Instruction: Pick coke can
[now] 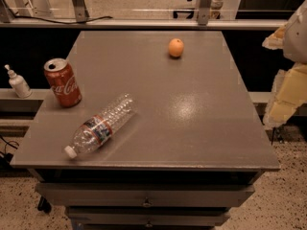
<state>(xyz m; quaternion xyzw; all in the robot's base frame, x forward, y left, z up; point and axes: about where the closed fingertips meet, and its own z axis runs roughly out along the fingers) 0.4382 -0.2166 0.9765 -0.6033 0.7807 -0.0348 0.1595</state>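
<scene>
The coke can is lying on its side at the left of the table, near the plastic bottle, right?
No: the camera view shows the coke can standing upright at the left of the table, near the plastic bottle. The gripper is at the picture's right edge, away from it.

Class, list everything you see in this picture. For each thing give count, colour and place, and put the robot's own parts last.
coke can: one, red with a silver top, upright near the table's left edge.
bottle: one, clear plastic with a red label and white cap, lying on its side at the front left, nearer the camera than the can.
orange: one, orange, near the table's far edge.
table: one, grey, drawers below, mid-picture.
pump bottle: one, white, on a ledge left of the table.
gripper: one, cream and white, at the picture's right edge, past the table's right side.
</scene>
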